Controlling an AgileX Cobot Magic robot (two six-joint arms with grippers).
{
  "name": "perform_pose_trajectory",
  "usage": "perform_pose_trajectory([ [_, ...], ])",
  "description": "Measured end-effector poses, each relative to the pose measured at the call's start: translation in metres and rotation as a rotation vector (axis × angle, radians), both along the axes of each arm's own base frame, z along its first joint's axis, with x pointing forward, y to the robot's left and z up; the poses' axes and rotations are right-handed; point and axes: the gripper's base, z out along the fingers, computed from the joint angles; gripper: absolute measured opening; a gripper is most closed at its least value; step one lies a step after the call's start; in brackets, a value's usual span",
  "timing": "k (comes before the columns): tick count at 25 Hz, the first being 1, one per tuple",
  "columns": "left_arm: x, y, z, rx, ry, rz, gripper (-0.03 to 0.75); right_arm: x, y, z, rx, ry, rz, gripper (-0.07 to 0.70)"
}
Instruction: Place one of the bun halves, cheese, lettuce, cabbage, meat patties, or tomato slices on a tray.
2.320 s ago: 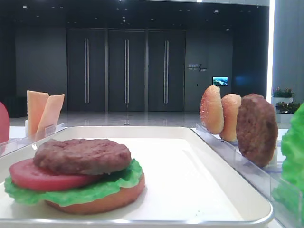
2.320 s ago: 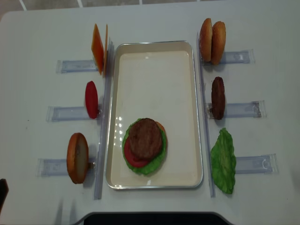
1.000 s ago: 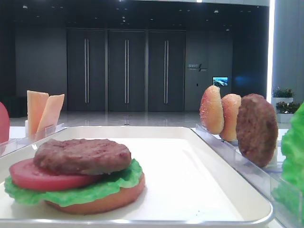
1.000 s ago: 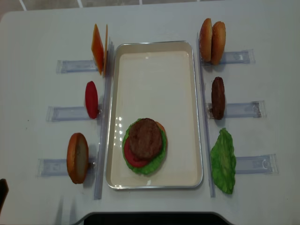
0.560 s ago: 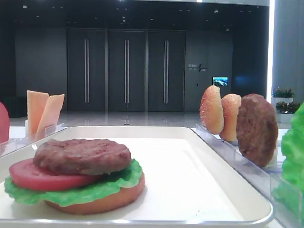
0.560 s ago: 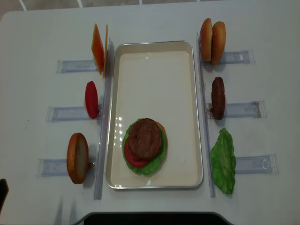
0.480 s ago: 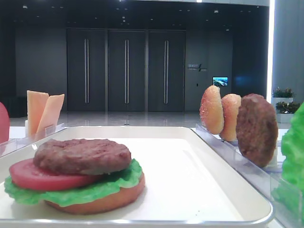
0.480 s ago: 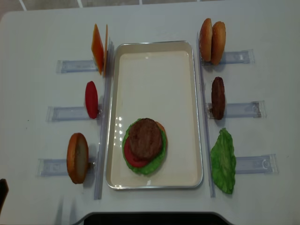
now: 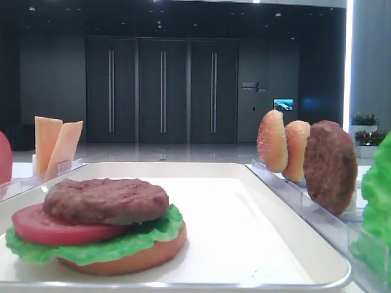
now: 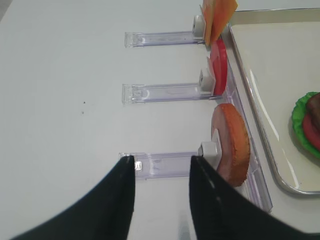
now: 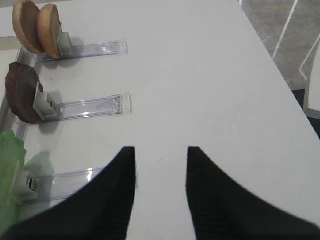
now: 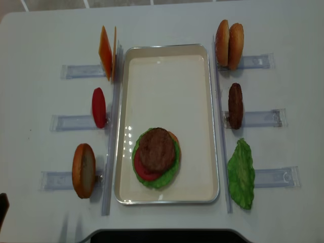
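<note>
Both the left end effector (image 10: 161,172) and the right end effector (image 11: 160,162) hang open and empty over the counter (image 12: 45,35), each well clear of the tray (image 12: 167,81) holding a stacked patty (image 12: 157,149).

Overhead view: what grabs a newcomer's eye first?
The stack at the near end of the white tray: meat patty over tomato slice, lettuce and bun. Spare parts stand on edge in clear racks either side: cheese, tomato, bun left; buns, patty, lettuce right.

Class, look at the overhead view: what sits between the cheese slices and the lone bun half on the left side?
A tomato slice, upright in its rack.
</note>
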Motion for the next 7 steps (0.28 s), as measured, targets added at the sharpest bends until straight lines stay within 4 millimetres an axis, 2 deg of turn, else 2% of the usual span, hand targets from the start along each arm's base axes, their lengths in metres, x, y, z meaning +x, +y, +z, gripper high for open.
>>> perform_pose_trajectory([
  [7,0.0000,0.0000,0.0000,0.000,0.000,0.000,0.282,0.0000,0.0000,0.0000,0.000,0.000,0.000,0.244],
])
